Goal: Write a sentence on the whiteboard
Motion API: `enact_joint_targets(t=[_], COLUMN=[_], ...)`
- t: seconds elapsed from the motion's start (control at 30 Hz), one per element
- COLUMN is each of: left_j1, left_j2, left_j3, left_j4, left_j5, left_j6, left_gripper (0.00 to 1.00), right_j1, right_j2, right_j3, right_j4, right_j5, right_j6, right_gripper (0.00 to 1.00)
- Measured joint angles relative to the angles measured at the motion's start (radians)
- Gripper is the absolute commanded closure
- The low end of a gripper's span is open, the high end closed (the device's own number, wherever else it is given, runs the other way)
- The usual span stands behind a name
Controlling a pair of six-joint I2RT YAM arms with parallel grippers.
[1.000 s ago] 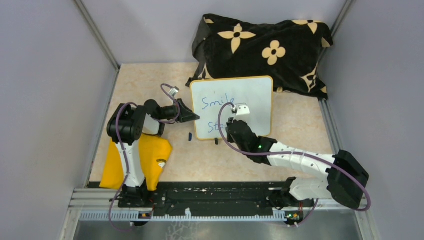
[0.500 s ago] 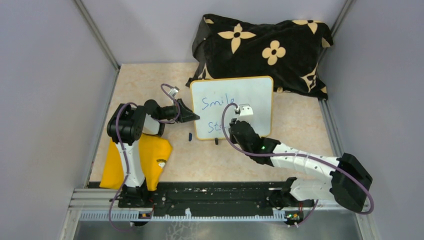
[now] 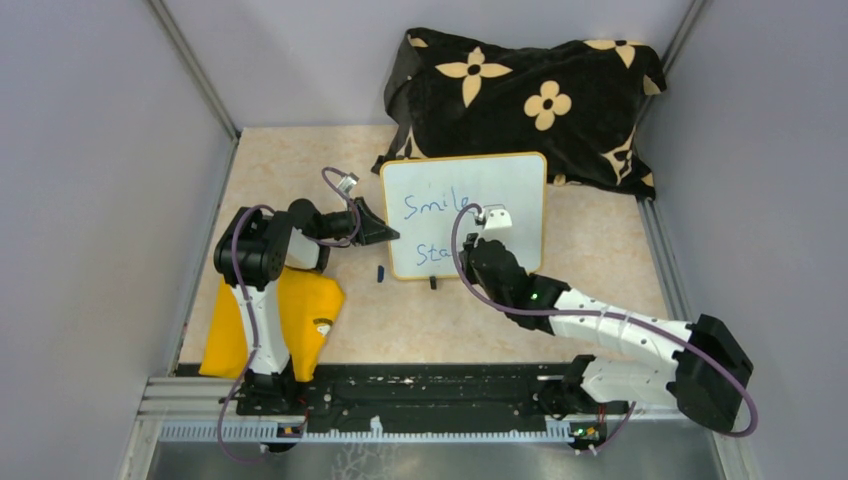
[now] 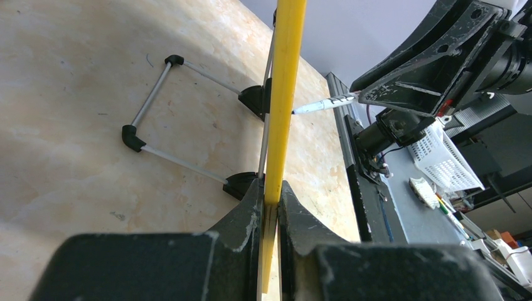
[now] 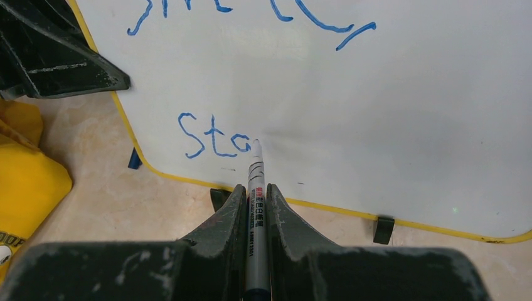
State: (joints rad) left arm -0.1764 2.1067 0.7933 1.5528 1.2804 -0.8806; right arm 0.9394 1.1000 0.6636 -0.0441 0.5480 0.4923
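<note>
The whiteboard stands tilted on two black feet, with "Smile" and below it "Sta" in blue ink. My left gripper is shut on its left yellow rim, jaws clamped on both faces. My right gripper is shut on a white marker. The marker's tip touches the board just right of the "a" in "Sta". The marker also shows in the left wrist view, pressed against the board's front face.
A black flowered cloth is heaped behind the board. A yellow cloth lies by the left arm's base. A small blue cap lies on the table near the board's lower left corner. A wire stand props the board from behind.
My right gripper has moved a little to the right along the lower line of writing, and "St" has become "Sta". The left arm and the board have not moved.
</note>
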Motion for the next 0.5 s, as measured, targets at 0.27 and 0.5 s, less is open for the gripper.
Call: enact_joint_targets(t=[0.27, 0.5], left_j1=[0.000, 0.000], left_j2=[0.000, 0.000], left_j3=[0.000, 0.000], left_j4=[0.000, 0.000], left_j5=[0.000, 0.000], left_j6=[0.000, 0.000], left_gripper=[1.00, 1.00], right_j1=[0.000, -0.005], right_j2=[0.041, 0.057], right_j3=[0.007, 0.007], right_j4=[0.020, 0.022], right_j5=[0.006, 0.013], right_j6=[-0.002, -0.002], right_gripper=[1.00, 1.00])
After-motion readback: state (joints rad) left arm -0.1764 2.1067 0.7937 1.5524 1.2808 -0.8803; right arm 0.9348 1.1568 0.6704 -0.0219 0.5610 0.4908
